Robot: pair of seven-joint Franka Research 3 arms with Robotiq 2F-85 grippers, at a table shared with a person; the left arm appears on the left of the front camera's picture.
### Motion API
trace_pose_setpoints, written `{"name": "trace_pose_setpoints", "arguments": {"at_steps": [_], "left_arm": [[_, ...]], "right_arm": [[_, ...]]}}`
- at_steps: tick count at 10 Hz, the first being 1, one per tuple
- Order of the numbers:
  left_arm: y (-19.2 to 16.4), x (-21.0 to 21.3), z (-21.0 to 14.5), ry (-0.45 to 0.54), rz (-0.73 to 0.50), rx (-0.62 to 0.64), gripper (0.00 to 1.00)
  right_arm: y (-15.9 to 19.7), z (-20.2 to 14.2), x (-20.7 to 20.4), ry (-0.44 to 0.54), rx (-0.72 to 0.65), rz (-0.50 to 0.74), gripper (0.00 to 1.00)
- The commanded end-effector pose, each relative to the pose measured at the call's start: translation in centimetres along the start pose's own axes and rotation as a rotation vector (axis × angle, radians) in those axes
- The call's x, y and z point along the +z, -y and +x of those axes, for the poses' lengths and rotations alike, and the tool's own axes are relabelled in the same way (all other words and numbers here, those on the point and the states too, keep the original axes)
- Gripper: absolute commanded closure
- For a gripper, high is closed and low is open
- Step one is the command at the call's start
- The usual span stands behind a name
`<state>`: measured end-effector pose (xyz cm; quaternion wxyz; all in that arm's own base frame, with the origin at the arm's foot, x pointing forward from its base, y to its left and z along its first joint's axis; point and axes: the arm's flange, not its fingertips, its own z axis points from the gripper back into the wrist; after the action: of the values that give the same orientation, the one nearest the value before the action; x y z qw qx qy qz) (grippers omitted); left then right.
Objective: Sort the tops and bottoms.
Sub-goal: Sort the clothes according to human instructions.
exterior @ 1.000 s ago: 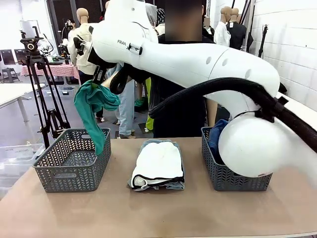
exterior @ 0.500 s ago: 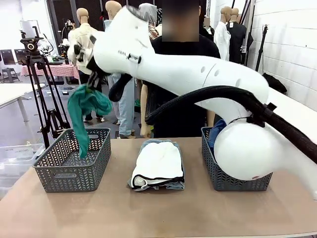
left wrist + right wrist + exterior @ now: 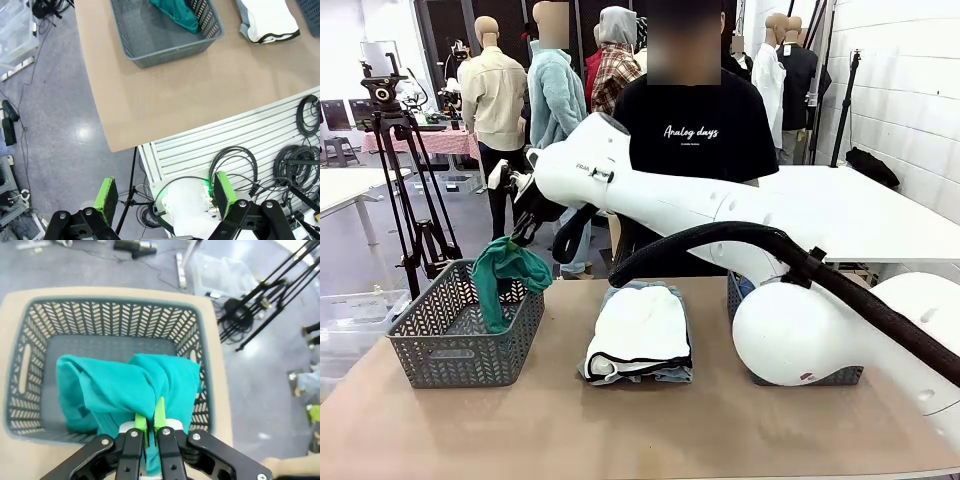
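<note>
My right gripper (image 3: 523,222) reaches across to the left grey basket (image 3: 440,345) and is shut on the teal-green top (image 3: 508,268). The top hangs bunched over the basket's far right part, with its lower end inside. In the right wrist view the gripper (image 3: 149,421) pinches the teal top (image 3: 115,385) above the basket (image 3: 115,307). A white top with black trim (image 3: 640,325) lies folded at the table's middle on pale denim bottoms (image 3: 672,374). My left gripper (image 3: 165,195) stands open high over the table's near edge, holding nothing.
A second grey basket (image 3: 734,300) stands at the right, mostly hidden behind my right arm. A person in a black T-shirt (image 3: 692,130) stands at the far side. A tripod (image 3: 400,150) stands on the floor to the left. Bare tabletop (image 3: 620,430) lies in front.
My right arm has moved down, lowering the teal top from high above the left basket until it hangs into it. The grip stayed shut.
</note>
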<state>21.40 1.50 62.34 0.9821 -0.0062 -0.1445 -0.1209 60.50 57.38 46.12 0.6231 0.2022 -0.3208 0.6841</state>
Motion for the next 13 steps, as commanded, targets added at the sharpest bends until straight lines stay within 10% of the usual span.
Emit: {"name": "trace_pose_setpoints", "arguments": {"at_steps": [1, 8, 13], "left_arm": [[0.0, 0.0, 0.1, 0.012, 0.004, 0.015, 0.00], [0.0, 0.0, 0.1, 0.012, 0.004, 0.015, 0.00], [0.0, 0.0, 0.1, 0.012, 0.004, 0.015, 0.00]], "right_arm": [[0.2, 0.5, 1.0, -0.023, 0.036, -0.016, 1.00], [-1.9, 3.7, -2.5, 0.114, 0.016, -0.077, 1.00], [-1.1, 1.6, -8.6, 0.040, -0.167, -0.004, 1.00]]}}
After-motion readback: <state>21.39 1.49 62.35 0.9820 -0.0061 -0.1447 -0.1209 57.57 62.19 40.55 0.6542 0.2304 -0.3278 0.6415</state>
